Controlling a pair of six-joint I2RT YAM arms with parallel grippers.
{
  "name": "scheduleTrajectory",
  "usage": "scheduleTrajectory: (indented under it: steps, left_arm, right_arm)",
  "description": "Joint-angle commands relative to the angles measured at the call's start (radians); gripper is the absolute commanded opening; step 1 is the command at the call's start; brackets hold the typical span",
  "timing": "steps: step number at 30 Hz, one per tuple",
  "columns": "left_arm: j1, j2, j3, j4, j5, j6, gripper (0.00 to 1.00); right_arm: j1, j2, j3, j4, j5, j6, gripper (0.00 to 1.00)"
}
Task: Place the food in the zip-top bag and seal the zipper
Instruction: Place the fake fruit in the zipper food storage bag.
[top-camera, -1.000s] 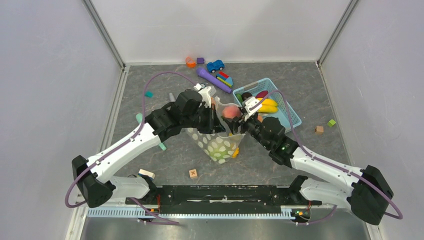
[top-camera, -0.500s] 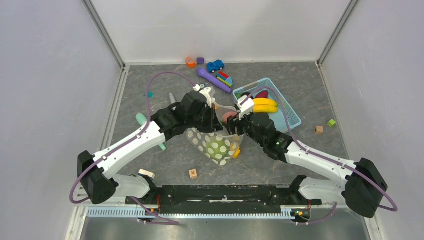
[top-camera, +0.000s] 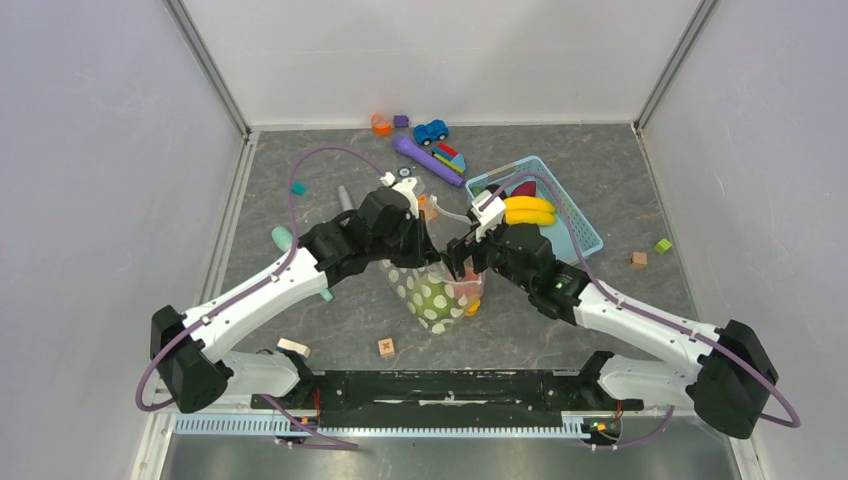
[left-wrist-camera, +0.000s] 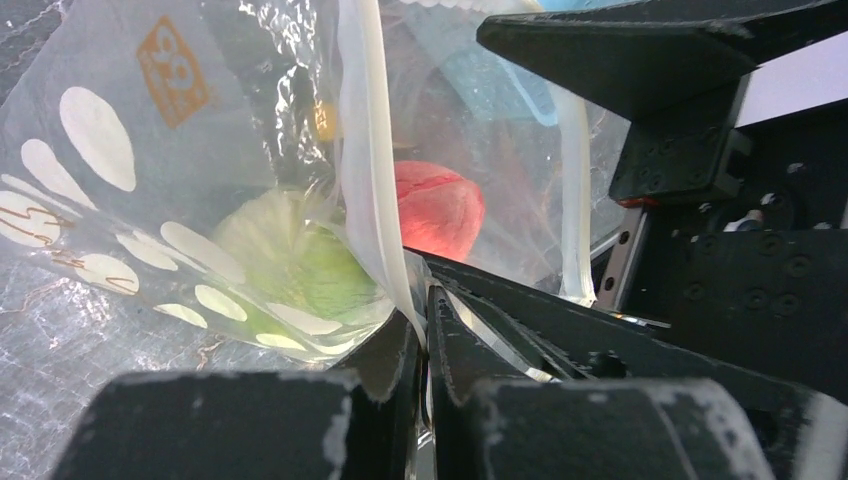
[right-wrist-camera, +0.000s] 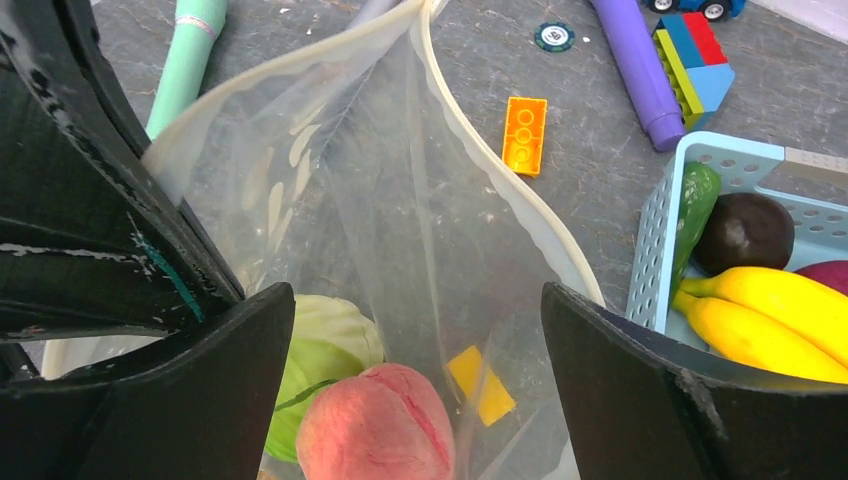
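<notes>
On the grey bench (top-camera: 620, 170) between white walls (top-camera: 100, 150), our left hand (left-wrist-camera: 425, 340) is pinching the clear polka-dot zip-top bag (top-camera: 435, 290) by its rim; our right hand (right-wrist-camera: 420, 330) is hanging spread over the pink peach (right-wrist-camera: 375, 425) and green cabbage (right-wrist-camera: 325, 350) inside.

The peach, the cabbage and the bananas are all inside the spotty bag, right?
Not quite. The peach and the cabbage are inside the bag, but the bananas lie in the blue basket, not the bag. The right wrist view shows it.
</notes>
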Motion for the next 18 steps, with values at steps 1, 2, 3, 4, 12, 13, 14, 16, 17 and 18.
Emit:
scheduleTrajectory:
  steps: [1, 2, 3, 4, 12, 13, 14, 16, 17, 18]
  left_arm:
    - [0.000, -0.047, -0.033, 0.047, -0.036, 0.028, 0.10]
    - [0.000, -0.052, -0.036, 0.048, -0.041, 0.029, 0.10]
    - [0.000, -0.054, -0.039, 0.049, -0.047, 0.031, 0.10]
    - [0.000, -0.058, -0.042, 0.049, -0.050, 0.034, 0.10]
    - [0.001, -0.071, -0.061, 0.054, -0.080, 0.049, 0.09]
    - [0.001, -0.072, -0.062, 0.053, -0.080, 0.050, 0.09]
    - [0.000, -0.075, -0.062, 0.052, -0.079, 0.050, 0.09]
    - [0.000, -0.078, -0.065, 0.052, -0.073, 0.051, 0.09]
    - [0.001, -0.079, -0.066, 0.052, -0.073, 0.052, 0.09]
    - [0.000, -0.080, -0.068, 0.054, -0.078, 0.054, 0.09]
  right_arm:
    - [0.005, -0.029, 0.064, -0.011, -0.030, -0.017, 0.98]
    - [0.005, -0.034, 0.068, -0.017, -0.022, -0.017, 0.98]
    - [0.004, -0.041, 0.071, -0.022, -0.009, -0.017, 0.98]
    - [0.004, -0.049, 0.074, -0.027, 0.008, -0.012, 0.98]
    - [0.004, -0.135, 0.086, -0.082, 0.137, 0.012, 0.98]
    - [0.004, -0.150, 0.081, -0.084, 0.164, 0.018, 0.98]
    - [0.002, -0.165, 0.076, -0.089, 0.209, 0.030, 0.98]
    - [0.001, -0.198, 0.059, -0.090, 0.297, 0.049, 0.98]
    - [-0.002, -0.214, 0.048, -0.089, 0.337, 0.058, 0.98]
    - [-0.006, -0.229, 0.040, -0.091, 0.366, 0.066, 0.98]
